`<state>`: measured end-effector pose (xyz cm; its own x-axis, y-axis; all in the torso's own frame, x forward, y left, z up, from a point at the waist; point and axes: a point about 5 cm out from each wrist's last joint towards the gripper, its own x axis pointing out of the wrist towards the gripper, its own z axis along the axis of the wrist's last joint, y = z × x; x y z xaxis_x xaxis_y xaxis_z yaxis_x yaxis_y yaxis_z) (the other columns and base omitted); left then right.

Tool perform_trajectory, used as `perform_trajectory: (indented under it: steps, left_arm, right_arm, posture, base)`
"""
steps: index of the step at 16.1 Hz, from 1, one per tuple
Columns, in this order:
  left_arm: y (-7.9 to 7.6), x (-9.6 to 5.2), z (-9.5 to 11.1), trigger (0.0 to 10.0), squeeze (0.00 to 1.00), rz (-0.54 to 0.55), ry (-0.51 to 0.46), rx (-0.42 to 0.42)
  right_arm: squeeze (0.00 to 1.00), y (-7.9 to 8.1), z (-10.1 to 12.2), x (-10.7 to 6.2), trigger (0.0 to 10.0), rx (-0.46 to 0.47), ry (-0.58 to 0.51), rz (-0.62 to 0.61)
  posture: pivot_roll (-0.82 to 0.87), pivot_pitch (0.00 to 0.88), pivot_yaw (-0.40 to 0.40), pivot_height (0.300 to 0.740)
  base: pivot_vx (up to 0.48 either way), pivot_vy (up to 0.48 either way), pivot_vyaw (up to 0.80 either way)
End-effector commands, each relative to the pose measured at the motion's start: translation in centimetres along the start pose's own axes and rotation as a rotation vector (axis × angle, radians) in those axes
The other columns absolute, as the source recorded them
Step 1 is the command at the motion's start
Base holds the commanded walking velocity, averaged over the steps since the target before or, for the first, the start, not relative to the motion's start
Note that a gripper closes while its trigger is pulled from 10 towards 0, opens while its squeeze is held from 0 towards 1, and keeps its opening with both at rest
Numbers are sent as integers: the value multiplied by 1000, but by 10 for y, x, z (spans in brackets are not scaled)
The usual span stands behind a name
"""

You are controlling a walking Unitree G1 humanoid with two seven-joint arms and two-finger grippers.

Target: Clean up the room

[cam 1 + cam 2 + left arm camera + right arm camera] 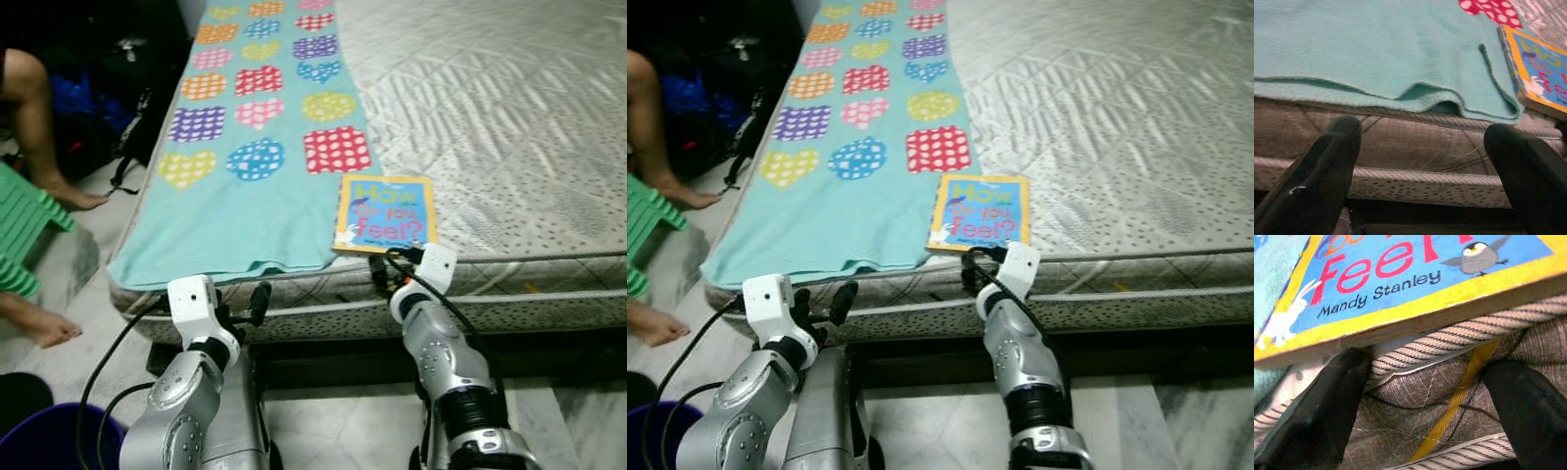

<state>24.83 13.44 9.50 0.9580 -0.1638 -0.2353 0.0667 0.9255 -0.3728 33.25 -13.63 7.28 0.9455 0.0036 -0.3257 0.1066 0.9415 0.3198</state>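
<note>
A picture book [384,213] titled "How do you feel?" lies flat on the grey mattress [509,117], its near edge at the mattress's front edge. Beside it on the left spreads a teal blanket [245,147] with coloured hearts, its hem [1415,93] draped over the mattress edge. My right gripper [387,266] is open just below the book's near edge [1400,328], its fingertips against the mattress side seam. My left gripper [245,305] is open too, level with the mattress side below the blanket hem, holding nothing.
A person's legs [34,127] and bare foot [44,328] are at the left beside a green plastic stool [24,225]. Dark bags [108,88] sit against the bed's left side. A purple bin [49,441] stands at the lower left on the tiled floor.
</note>
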Motion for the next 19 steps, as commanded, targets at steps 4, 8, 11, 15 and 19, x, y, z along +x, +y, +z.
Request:
perform_trajectory:
  steps: [4,8,11,15,19]
  left_arm:
    - [2,0,-1,10000,0,10,4,11]
    - [3,-1,-1,10000,0,13,2,17]
    - [5,-2,-2,10000,0,17,3,19]
    - [1,1,-3,10000,0,-3,6,30]
    - [0,4,-1,10000,0,-7,1,33]
  right_arm:
    - [0,-34,110,-8,10000,-167,-459,-110]
    - [0,-35,78,-20,10000,-219,-327,47]
    - [0,-29,51,-62,10000,-332,-305,242]
    - [0,-29,36,-89,10000,-329,-292,256]
    - [0,-6,27,-87,10000,-172,-197,255]
  posture:
    - [24,73,132,470]
    - [21,78,124,470]
    - [5,84,125,470]
    - [-11,82,131,470]
    - [-11,73,127,470]
  base:
    - [0,0,0]
    - [0,0,0]
    - [0,0,0]
    - [0,0,0]
    - [0,0,0]
